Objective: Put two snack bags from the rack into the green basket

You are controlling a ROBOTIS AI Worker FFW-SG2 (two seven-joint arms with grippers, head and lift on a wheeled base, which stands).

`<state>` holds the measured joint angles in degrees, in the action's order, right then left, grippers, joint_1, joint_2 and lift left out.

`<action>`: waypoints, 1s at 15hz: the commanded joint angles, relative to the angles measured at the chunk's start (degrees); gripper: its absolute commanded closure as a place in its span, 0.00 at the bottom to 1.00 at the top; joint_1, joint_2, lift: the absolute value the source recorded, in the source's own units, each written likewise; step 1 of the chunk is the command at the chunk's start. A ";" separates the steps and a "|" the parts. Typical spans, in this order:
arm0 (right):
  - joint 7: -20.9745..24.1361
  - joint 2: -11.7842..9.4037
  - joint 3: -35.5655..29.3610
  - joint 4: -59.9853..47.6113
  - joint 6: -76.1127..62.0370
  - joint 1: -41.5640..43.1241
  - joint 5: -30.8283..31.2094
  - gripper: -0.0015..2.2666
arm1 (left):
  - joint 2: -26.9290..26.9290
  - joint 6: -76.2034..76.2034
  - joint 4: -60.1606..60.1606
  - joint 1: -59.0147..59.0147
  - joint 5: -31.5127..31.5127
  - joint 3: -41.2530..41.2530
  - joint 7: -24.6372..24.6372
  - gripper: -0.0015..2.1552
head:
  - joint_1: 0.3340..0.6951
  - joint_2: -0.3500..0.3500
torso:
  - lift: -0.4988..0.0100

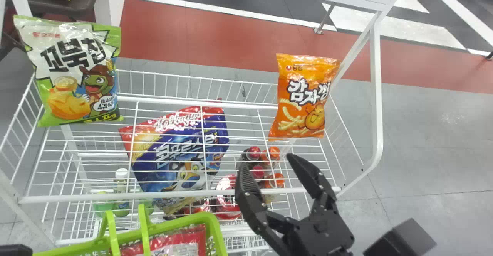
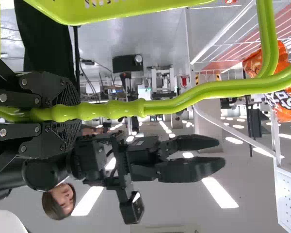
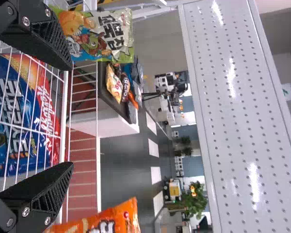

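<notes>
Orange bag (image 1: 302, 100) — likely light, slick, crushable; pinch its middle gently with the wide-spread right claw (image 1: 266, 162) — left claw (image 2: 71, 113) grips the basket handle (image 2: 184, 100).

Snack bags (image 1: 302, 98) on a rack (image 1: 77, 198) suggest a shop.

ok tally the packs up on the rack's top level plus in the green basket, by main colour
orange pack, top level: 1
green-and-white pack, top level: 1
red pack, in the green basket: 1
total in sight: 3
</notes>
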<state>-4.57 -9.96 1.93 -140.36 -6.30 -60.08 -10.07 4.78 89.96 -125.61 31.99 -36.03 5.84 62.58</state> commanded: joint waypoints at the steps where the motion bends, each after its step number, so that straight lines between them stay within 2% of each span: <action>1: 0.00 0.64 -3.34 -0.44 -0.76 -1.53 -2.06 0.06 | 0.23 0.07 0.19 0.00 0.00 -0.12 0.09 0.55 | 1.00 0.00 | 0.98; 5: 0.00 1.70 -4.75 -1.50 -0.76 -2.23 -2.24 0.06 | 0.31 0.07 0.01 0.00 0.00 -0.39 0.70 0.55 | 1.00 0.00 | 0.98; 15: 0.00 1.78 -4.66 -1.32 -3.05 -2.59 -2.33 0.06 | 0.40 0.07 -0.78 0.62 0.00 -0.92 0.79 0.55 | 1.00 0.00 | 0.98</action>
<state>-4.57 -8.22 -2.73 -141.76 -9.00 -62.59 -12.39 5.19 89.96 -126.29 32.48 -36.03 4.92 63.37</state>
